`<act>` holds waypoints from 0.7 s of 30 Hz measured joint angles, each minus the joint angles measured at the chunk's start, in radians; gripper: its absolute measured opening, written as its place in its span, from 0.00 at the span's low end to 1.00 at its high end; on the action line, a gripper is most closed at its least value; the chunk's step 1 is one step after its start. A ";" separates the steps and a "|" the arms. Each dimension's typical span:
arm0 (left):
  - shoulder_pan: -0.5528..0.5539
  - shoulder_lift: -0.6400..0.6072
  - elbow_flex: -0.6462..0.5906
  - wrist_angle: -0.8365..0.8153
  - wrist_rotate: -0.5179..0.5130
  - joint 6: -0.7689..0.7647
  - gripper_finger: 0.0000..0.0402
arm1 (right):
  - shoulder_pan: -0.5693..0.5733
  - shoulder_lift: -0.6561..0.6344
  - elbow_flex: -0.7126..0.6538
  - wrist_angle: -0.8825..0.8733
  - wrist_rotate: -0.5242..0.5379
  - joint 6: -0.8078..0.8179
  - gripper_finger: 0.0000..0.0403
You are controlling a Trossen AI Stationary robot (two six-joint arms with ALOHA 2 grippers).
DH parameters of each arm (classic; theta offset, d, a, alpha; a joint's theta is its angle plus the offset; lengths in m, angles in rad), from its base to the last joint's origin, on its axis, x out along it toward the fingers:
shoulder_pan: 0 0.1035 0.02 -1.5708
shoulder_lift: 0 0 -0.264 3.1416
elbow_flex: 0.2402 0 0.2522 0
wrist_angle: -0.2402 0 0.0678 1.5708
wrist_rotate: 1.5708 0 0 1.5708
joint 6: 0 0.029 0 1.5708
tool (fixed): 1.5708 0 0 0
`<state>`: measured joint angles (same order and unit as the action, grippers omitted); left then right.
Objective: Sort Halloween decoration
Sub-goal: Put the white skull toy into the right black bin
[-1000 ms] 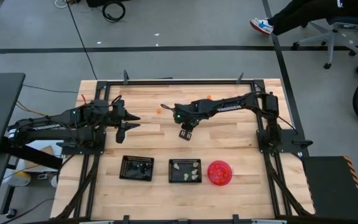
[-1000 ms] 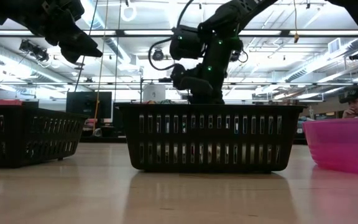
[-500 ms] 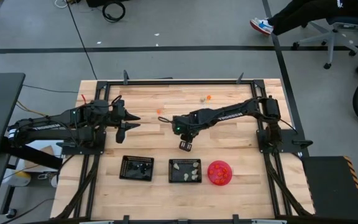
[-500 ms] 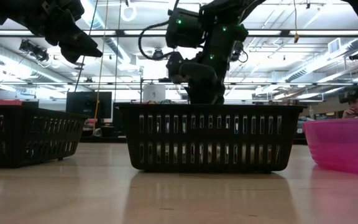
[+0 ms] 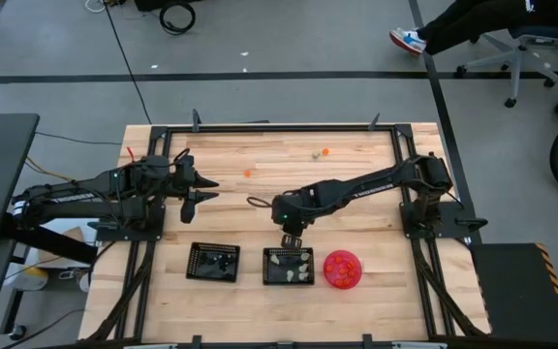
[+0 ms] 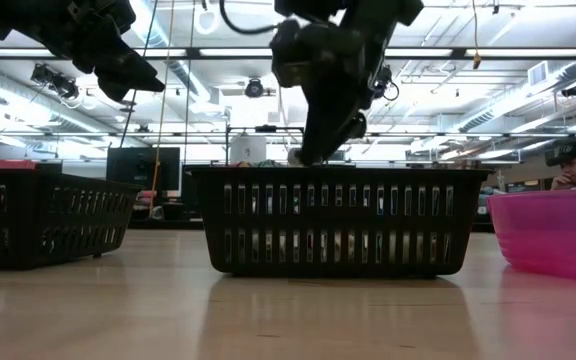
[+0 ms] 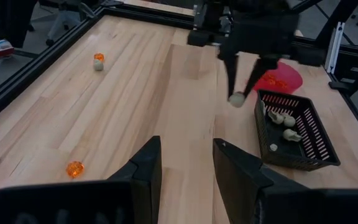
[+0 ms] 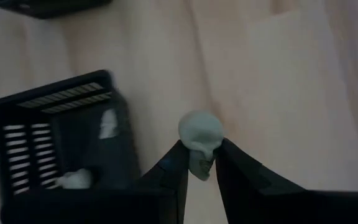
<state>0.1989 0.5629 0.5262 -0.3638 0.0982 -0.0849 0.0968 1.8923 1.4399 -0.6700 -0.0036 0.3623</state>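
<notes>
My right gripper (image 5: 289,237) hangs just above the far rim of the middle black mesh tray (image 5: 289,265), shut on a pale grey-green skull trinket (image 8: 201,134), which also shows as a pale trinket (image 7: 235,99) in the left wrist view. That tray holds several pale trinkets (image 7: 283,120). The left black tray (image 5: 213,262) holds dark trinkets. An orange trinket (image 5: 247,173) lies loose on the table, and another orange trinket (image 5: 325,151) lies beside a pale one (image 5: 315,153) farther back. My left gripper (image 7: 185,162) waits open over the table's left side. My right gripper pinches the skull's narrow lower end (image 8: 199,165) between its two fingertips (image 8: 174,163). The round top sticks out past the tips. The fingers come from above, slanting steeply down. The skull is lifted clear of the table, close to the tray's far rim.
A round pink bowl (image 5: 342,269) with orange pieces stands right of the middle tray. The three containers line the near side of the wooden table (image 5: 356,208). A black frame rail (image 5: 279,126) borders the table. A seated person (image 6: 573,165) shows in the room beyond.
My right gripper has swung from the table's middle toward the near edge, up to the middle tray's far rim, rising a little and rolling slightly. It has stayed shut on the skull, which has travelled with it clear of the table.
</notes>
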 joint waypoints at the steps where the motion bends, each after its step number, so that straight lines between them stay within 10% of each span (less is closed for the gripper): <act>1: 0.000 0.000 0.000 0.000 0.000 0.000 0.29 | 0.010 -0.001 0.000 0.002 -0.002 0.008 0.20; 21: 0.000 0.000 0.000 0.000 0.000 0.000 0.29 | 0.166 -0.007 0.000 0.073 -0.050 0.092 0.20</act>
<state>0.1986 0.5629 0.5262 -0.3638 0.0983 -0.0849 0.2629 1.8854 1.4399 -0.5972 -0.0537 0.4545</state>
